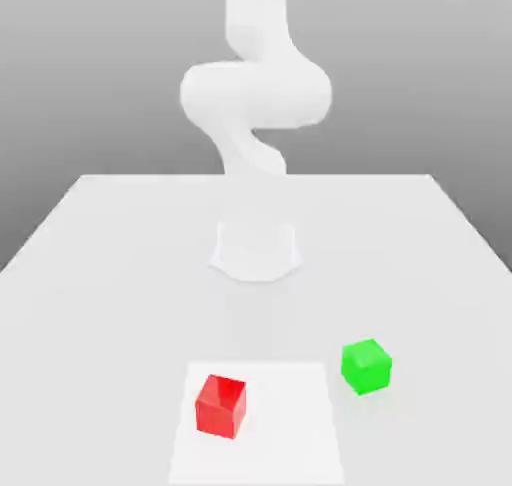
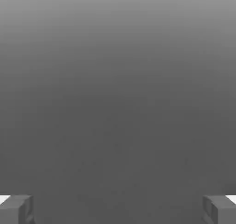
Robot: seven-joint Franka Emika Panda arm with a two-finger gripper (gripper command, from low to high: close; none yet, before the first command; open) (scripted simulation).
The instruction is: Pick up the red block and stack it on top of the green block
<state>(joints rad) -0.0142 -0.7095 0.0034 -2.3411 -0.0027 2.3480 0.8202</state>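
Note:
The red block rests on the table near the front, toward the exterior view's left. The green block sits on the table a short way to the exterior view's right of it and slightly farther back; the two are apart. In the hand view my gripper is open, its two grey fingertips set wide apart with nothing between them, facing plain grey background. The white arm rises from its base at the table's middle and leaves the exterior view at the top.
The white table stretches from the front edge back to a far edge behind the arm's base. A lighter square patch on the tabletop lies under the red block.

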